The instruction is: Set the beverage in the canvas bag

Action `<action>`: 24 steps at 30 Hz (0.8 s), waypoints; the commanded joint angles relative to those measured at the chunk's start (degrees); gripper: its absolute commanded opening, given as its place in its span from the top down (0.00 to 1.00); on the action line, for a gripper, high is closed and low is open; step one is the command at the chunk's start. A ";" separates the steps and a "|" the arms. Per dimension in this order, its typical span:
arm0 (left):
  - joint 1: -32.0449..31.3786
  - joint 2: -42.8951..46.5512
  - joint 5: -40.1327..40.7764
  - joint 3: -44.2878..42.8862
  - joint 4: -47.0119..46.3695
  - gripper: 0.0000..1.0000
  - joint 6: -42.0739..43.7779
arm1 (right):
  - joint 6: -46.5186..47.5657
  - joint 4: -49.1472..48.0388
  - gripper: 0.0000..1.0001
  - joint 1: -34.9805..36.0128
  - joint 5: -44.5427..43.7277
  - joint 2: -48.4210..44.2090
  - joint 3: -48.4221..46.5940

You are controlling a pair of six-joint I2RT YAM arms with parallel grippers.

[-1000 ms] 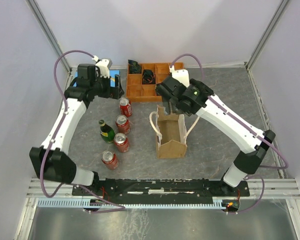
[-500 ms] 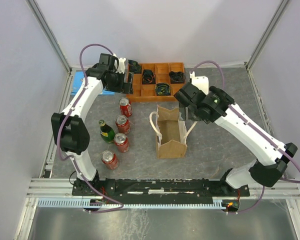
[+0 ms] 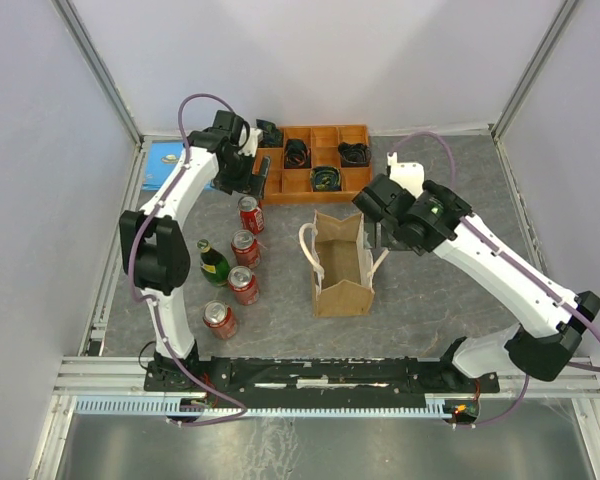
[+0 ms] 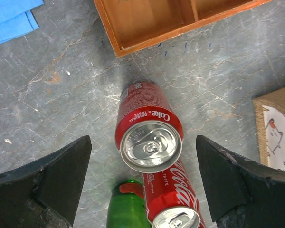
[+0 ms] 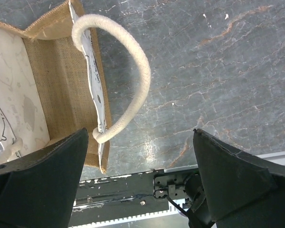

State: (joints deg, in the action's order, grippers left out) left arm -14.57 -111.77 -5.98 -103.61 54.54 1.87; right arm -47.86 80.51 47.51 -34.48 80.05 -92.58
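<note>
Progress, as I judge it, is nil: the canvas bag (image 3: 341, 262) stands upright and open-mouthed at the centre of the top view, and I see no drink inside it. All the drinks sit on the table (image 3: 440, 300) at centre left, just beside the bag. My left gripper (image 4: 142, 142) hangs with its jaws spread wide over the Coke can (image 4: 149, 133) at the upper end of that cluster, holding nothing. My right gripper (image 5: 138, 133) is equally wide and empty, hovering beside the bag's right wall, with the rope handle (image 5: 133, 71) in the upper left of its wrist view. Everything is left to do: grasp, lift, carry, lower. Room is tight below that can in the left wrist view, where a second can (image 4: 173, 199) and the green bottle (image 4: 128, 209) crowd it. The orange tray (image 4: 147, 28) edge lies near above. Bare table to either side gives my fingers space.
</note>
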 commanded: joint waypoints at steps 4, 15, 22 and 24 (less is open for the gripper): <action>-0.44 -3.03 2.12 -5.60 3.53 0.04 4.02 | -2.37 -0.53 0.01 -0.22 -0.19 -3.68 2.20; -1.89 -3.60 1.24 -4.84 6.21 0.05 4.02 | -2.82 -0.27 0.01 -0.22 -0.01 -5.02 4.03; -2.57 -3.46 2.93 -2.54 6.13 0.05 4.68 | -2.80 -0.70 0.01 -0.22 0.09 -5.15 4.73; -2.64 -4.07 3.43 -2.83 5.99 0.05 4.77 | -2.89 -0.71 0.01 -0.22 0.26 -5.24 4.90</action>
State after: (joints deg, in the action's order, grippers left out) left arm -16.95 -114.93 -4.27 -105.97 60.60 4.27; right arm -49.71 80.42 47.51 -34.00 76.34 -88.01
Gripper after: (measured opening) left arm 0.957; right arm 0.991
